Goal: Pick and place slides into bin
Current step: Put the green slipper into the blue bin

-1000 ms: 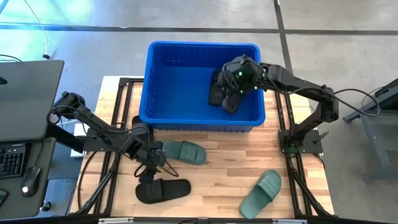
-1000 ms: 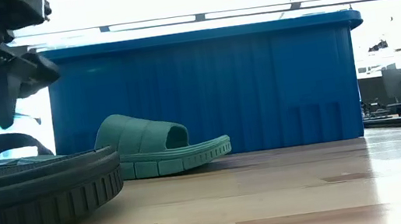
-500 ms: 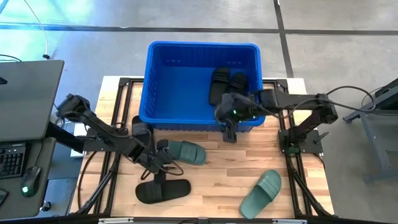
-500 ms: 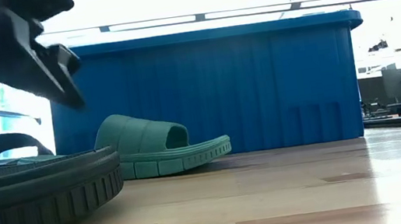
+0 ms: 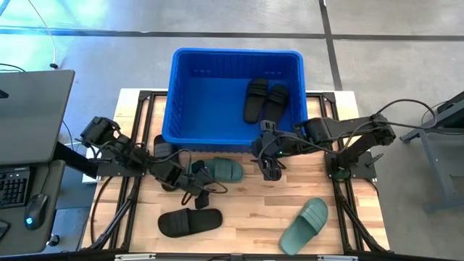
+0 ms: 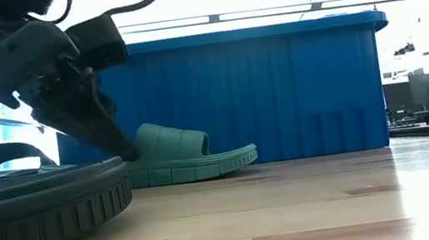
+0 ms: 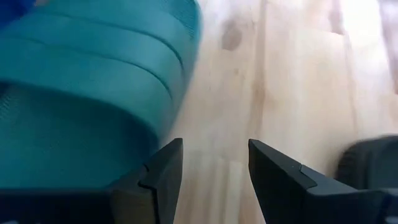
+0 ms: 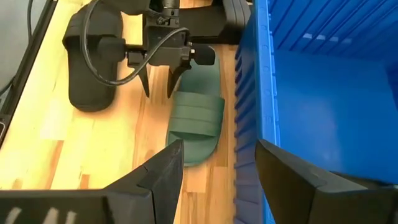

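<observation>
Left tool [image 5: 197,183] is low at the sage green slide [image 5: 221,170] in the lower middle of the high view, fingers spread, one fingertip [image 7: 163,167] right against the strap edge. That slide lies on the worktop [image 5: 246,203] just in front of the blue bin [image 5: 168,109]. Soft, light rubber, likely bendy and a bit grippy; the strap arch looks the best hold. Right tool [image 5: 268,168] hovers open by the bin's front wall.

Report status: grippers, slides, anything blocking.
Left gripper open, at green slide by bin. Right gripper open, empty, beside bin front. Two black slides binned. No obstruction seen.
</observation>
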